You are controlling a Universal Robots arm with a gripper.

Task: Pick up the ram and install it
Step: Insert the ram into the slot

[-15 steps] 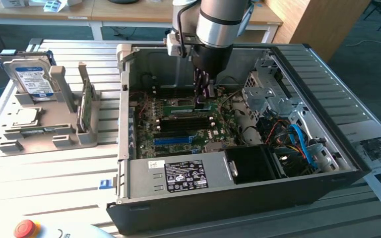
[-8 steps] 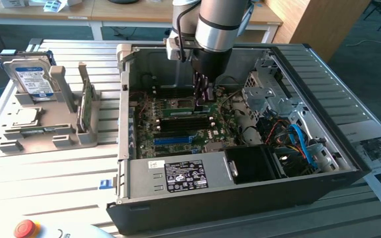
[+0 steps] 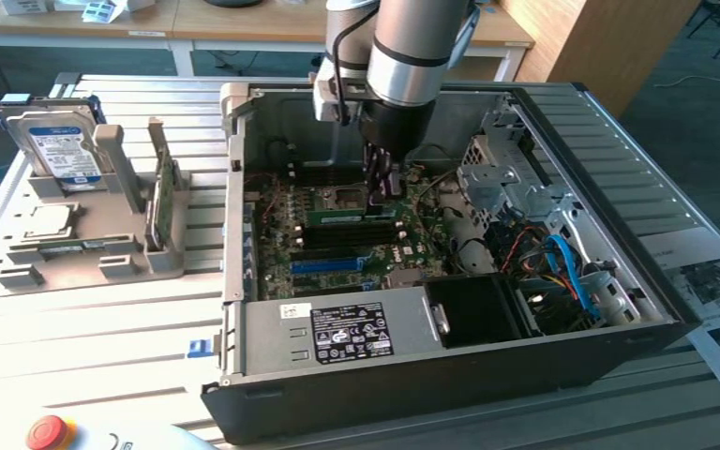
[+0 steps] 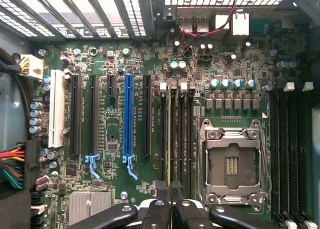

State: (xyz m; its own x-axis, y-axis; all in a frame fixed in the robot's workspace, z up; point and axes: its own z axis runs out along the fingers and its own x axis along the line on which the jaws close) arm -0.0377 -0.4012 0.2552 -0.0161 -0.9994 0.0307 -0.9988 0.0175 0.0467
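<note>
The tool (image 3: 379, 186) reaches down into the case (image 3: 460, 384), its jaws narrow and pinched on the top edge of the ram (image 4: 173, 139). The ram stands on edge directly under the fingertips, along 1 slot of the bank just beside the socket (image 4: 232, 164). Whether it is fully seated cannot be told.

The main risks, as I judge them:

- **Misalignment:** If the ram sits slightly skewed to its slot, a downward push could jam 1 end, bend the stick or scrape the contacts.
- **Wrong slot:** The neighbouring slots lie very close on either side of the tool, so a small sideways error could put the ram on a slot wall.
- **Clips:** If the white clips (image 4: 183, 86) at the slot ends are not open, the ram will not drop in.
- **Grip:** The pinch is on a thin edge, so the stick could tilt or slip under load.
- **Force:** Pushing too hard would flex the board (image 4: 110, 59).
</note>
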